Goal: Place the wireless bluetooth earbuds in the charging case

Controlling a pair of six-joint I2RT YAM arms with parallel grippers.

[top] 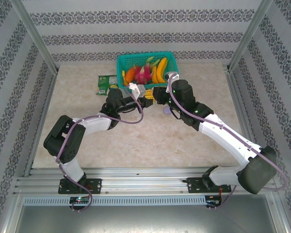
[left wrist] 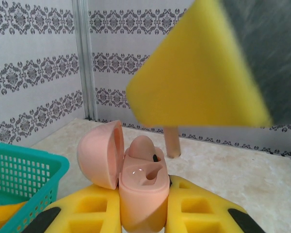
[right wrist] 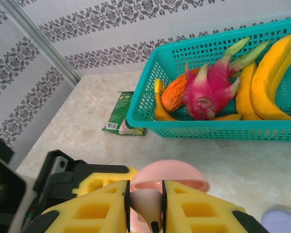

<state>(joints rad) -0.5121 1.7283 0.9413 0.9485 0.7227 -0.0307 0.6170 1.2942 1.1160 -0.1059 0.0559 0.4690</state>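
**A:** Earbud [right wrist: 144,211], where is it?

**B:** Pinched in the right hand [right wrist: 145,194], whose yellow fingers are drawn in tight on its two sides. That is just in front of the basket [right wrist: 208,126], on the arms' side. It is pinkish. From the left wrist its stem points down below a yellow pad.

**A:** And the case [left wrist: 143,182]?

**B:** Also just in front of the basket, right under that earbud. The left hand [left wrist: 144,199] is clamped on its pink body, one finger on each flank. It is off the bench [top: 150,141], and its lid [left wrist: 99,155] is swung open toward the basket.

**A:** Does the stem touch the case?

**B:** I cannot tell. It is very close to the far edge.

**A:** Anything inside the case?

**B:** A rounded pinkish lump, seemingly a second bud [left wrist: 141,145], sits in the far socket. The nearer socket shows as a hollow.

**A:** What does the basket hold?

**B:** Bananas [right wrist: 266,73] and a dragon fruit [right wrist: 208,92], with an orange fruit beside it.

**A:** Anything else around it?

**B:** A green packet [right wrist: 122,114] lies flat on the bench, touching the basket's left corner. A lilac thing [right wrist: 281,221] sits in front of the basket, to the right of the hands, too cropped to name.
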